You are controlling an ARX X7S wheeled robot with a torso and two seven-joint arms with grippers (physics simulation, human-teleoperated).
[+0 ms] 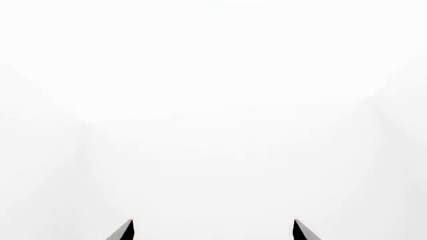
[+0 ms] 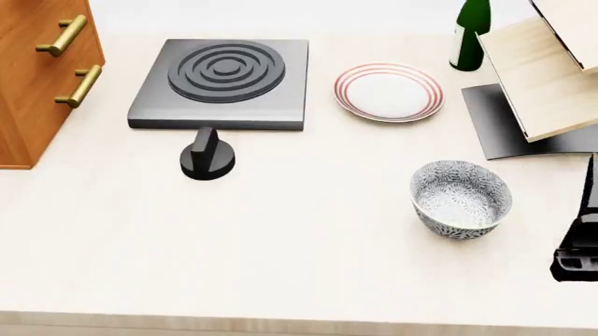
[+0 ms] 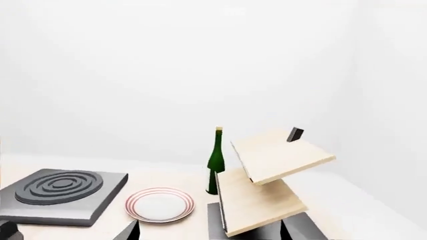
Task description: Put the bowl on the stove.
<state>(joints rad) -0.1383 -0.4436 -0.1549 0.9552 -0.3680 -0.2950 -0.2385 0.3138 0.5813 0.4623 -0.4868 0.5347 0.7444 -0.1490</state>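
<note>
Fingers [image 3: 130,231] of the right gripper [image 3: 212,231] are spread wide and nothing is held. Left gripper [image 1: 213,230] fingers are spread wide too. The bowl [image 2: 461,199] is seen just beside the right gripper, well apart from the stove [image 2: 223,82].

Open bench [image 2: 309,231] lies between the bowl [image 2: 461,199] and the stove [image 2: 220,84]; a black knob [image 2: 206,155] stands just near of the stove, the plate [image 2: 388,92] to its right.
</note>
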